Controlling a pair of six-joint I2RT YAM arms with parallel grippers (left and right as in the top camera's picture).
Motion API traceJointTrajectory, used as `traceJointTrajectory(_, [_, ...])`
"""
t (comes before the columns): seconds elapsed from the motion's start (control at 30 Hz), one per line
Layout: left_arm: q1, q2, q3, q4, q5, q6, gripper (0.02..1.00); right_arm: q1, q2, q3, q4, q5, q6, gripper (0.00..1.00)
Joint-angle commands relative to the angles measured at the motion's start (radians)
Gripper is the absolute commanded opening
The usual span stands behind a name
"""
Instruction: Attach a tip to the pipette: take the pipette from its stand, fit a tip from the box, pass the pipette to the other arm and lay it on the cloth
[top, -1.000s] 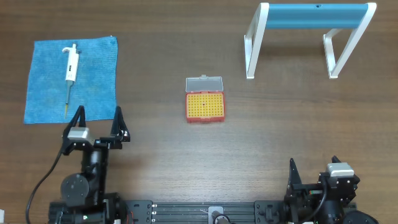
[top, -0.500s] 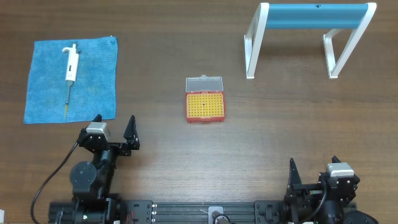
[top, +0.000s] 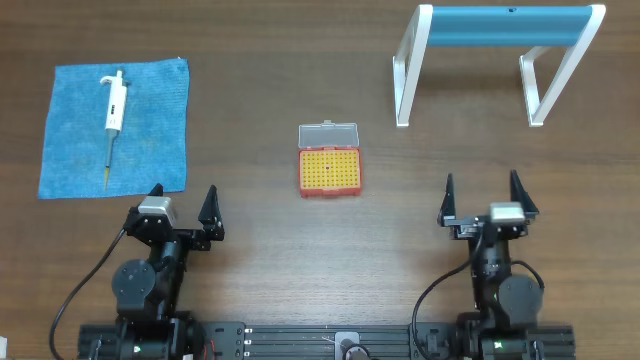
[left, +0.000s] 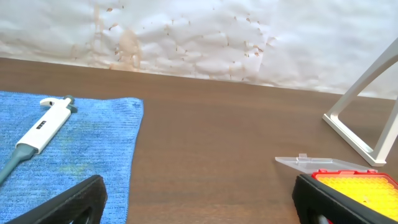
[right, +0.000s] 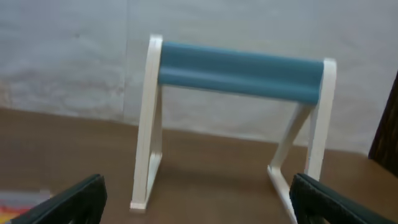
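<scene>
Left tool (top: 183, 190) spread wide, empty, right tool (top: 482, 178) likewise

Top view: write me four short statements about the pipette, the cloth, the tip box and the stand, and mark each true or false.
1. The pipette lies on the blue cloth. True.
2. The tip box is shut. False: its clear lid is folded back.
3. The pipette hangs on the stand. False: it lies on the cloth.
4. The tip box sits on the table between the cloth and the stand. True.
</scene>
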Motion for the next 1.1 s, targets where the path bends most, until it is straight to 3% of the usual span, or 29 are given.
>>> traceJointTrajectory(0.03, [0.003, -0.006, -0.003, -0.001, -0.011, 0.016, 0.965, 0.005, -0.003, -0.006, -0.212, 0.005, -0.013, 0.95])
traceJointTrajectory(1.1, [0.003, -0.006, -0.003, -0.001, -0.011, 0.016, 0.963, 0.005, -0.002, -0.006, -0.215, 0.006, -0.013, 0.95])
